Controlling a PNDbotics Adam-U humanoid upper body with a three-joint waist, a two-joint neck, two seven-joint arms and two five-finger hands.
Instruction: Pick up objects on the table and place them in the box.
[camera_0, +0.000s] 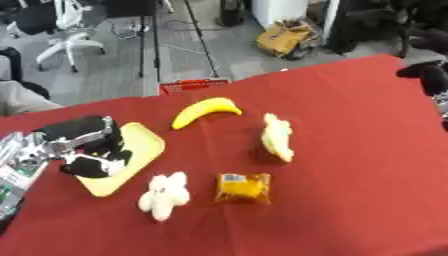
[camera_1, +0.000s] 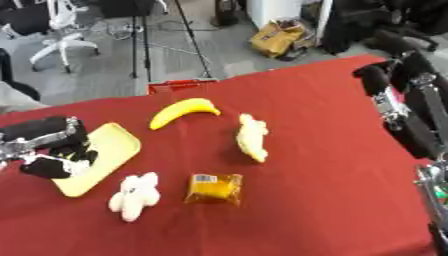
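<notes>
Several objects lie on the red table (camera_0: 350, 165). A yellow banana (camera_0: 206, 111) is at the back centre. A pale yellow soft piece (camera_0: 278, 138) is to its right, and an orange packet (camera_0: 242, 187) sits in front. A white flower-shaped plush (camera_0: 164, 195) lies to the packet's left. A flat yellow tray (camera_0: 140, 145) lies at the left. My black left hand (camera_0: 87, 147) hovers over the tray's left edge. My right hand (camera_1: 378, 74) hovers above the table's far right corner, away from all of them.
A red basket (camera_0: 194, 86) stands just past the table's far edge. Beyond it on the floor are office chairs (camera_0: 66, 30), a stand's legs and a brown cardboard box (camera_0: 284, 37). My right forearm (camera_1: 420, 120) runs along the table's right edge.
</notes>
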